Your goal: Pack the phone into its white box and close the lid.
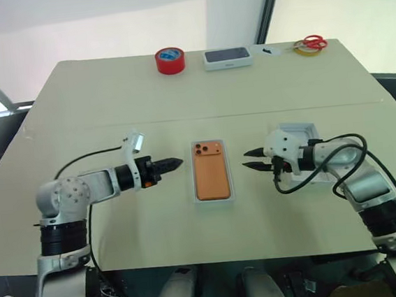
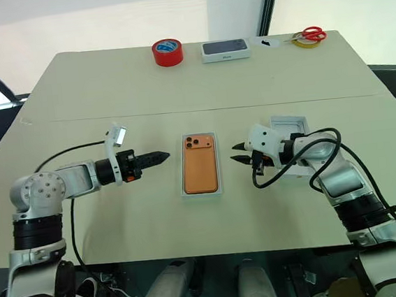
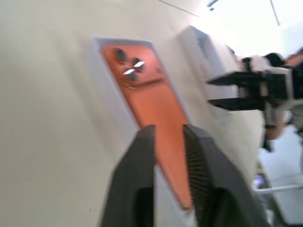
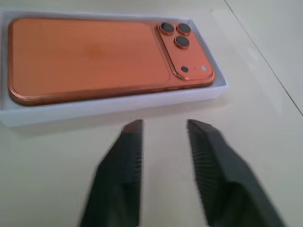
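The orange phone (image 1: 211, 173) lies back up inside the white box (image 1: 214, 200) at the table's middle, its three lenses at the far end. My left gripper (image 1: 177, 162) hovers just left of the box, pointing at it, fingers slightly apart on nothing. On the other side of the box my right gripper (image 1: 247, 160) also points at it, its fingers (image 4: 124, 165) a small gap apart and holding nothing. The lid (image 1: 301, 130) lies hollow side up behind my right wrist, which partly hides it.
Along the far edge stand a red tape roll (image 1: 170, 60), a white box with a dark top (image 1: 228, 58), red-handled scissors (image 1: 312, 41) and a yellow tape ring (image 1: 306, 49). A seam crosses the table (image 1: 74, 104) behind the phone.
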`<action>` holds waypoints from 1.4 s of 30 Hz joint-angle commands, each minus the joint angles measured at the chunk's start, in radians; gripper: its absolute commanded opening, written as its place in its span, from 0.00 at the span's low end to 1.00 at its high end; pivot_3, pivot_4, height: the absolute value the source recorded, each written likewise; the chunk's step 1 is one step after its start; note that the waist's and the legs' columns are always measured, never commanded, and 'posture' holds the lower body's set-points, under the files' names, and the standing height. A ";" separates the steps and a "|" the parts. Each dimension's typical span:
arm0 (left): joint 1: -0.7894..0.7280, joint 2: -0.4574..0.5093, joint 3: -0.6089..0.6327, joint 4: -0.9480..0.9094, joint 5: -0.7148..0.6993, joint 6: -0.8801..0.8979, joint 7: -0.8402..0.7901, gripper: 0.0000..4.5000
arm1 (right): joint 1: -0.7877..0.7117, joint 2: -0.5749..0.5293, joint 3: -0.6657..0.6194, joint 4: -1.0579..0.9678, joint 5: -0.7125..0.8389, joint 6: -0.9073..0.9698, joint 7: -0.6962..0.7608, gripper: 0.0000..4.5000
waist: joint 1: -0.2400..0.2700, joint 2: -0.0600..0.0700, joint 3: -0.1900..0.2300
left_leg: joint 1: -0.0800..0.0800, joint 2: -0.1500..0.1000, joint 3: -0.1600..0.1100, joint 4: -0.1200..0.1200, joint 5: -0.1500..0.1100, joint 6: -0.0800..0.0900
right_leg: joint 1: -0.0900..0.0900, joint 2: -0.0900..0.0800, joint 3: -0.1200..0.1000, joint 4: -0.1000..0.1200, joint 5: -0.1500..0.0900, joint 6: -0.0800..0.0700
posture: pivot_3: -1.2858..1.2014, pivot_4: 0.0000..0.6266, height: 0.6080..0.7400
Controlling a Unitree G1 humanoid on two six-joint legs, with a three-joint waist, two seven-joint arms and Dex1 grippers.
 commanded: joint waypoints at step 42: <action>-0.264 -0.377 -0.465 0.601 0.701 -0.875 -0.347 0.00 | 0.072 -0.130 -0.057 0.024 -0.084 -0.046 0.018 0.01 | 0.024 0.003 0.002 | 0.000 -0.002 -0.001 0.003 0.000 0.001 | 0.001 -0.001 -0.002 0.000 0.000 0.001 | 0.52 0.24 0.97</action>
